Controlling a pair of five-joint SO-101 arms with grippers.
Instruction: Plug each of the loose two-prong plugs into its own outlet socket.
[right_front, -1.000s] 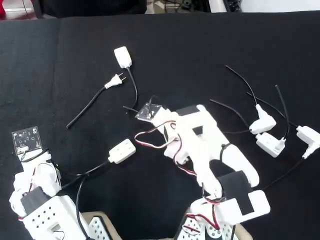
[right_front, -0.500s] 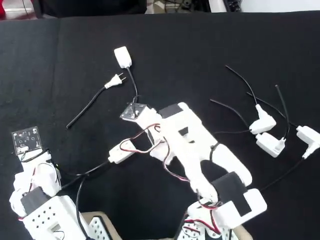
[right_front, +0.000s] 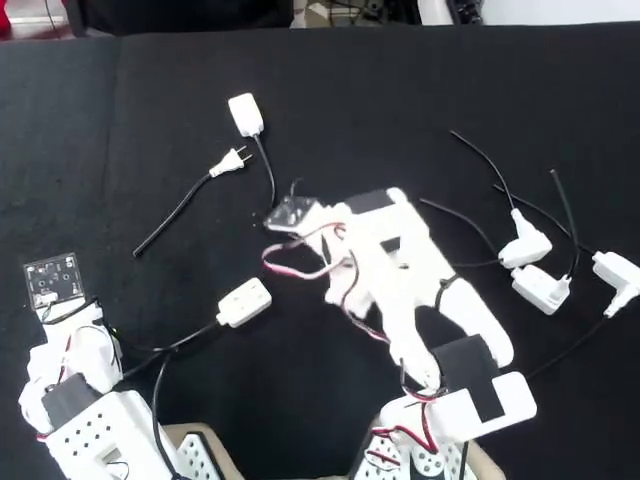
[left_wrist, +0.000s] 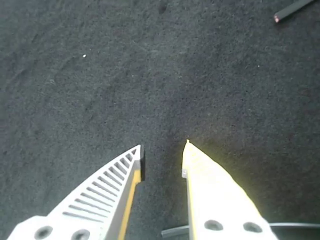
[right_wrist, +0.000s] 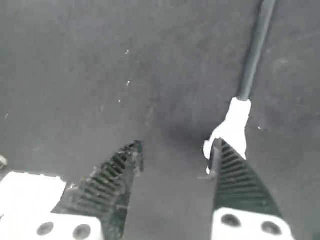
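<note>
A loose two-prong plug (right_front: 230, 161) on a black cord lies at the table's upper left. A white outlet socket (right_front: 245, 113) sits just beyond it, and a second socket (right_front: 243, 302) lies lower down. My right gripper (right_front: 288, 214) hangs at the table's middle, well short of the end of the first socket's cord. In the right wrist view this gripper (right_wrist: 175, 145) is open, and a white plug end (right_wrist: 234, 125) on a black cord touches one finger's tip. My left gripper (left_wrist: 162, 147) stands open over bare black cloth at the near left corner.
Three more white plug and socket pieces (right_front: 540, 287) with black cords lie at the right side. The folded left arm (right_front: 70, 385) sits at the near left. A cord's cut end (left_wrist: 292, 8) lies ahead of the left gripper. Black cloth covers the table.
The right arm swung left over the lower socket, then came back right and a little farther out. The left arm and the plugs stayed put.
</note>
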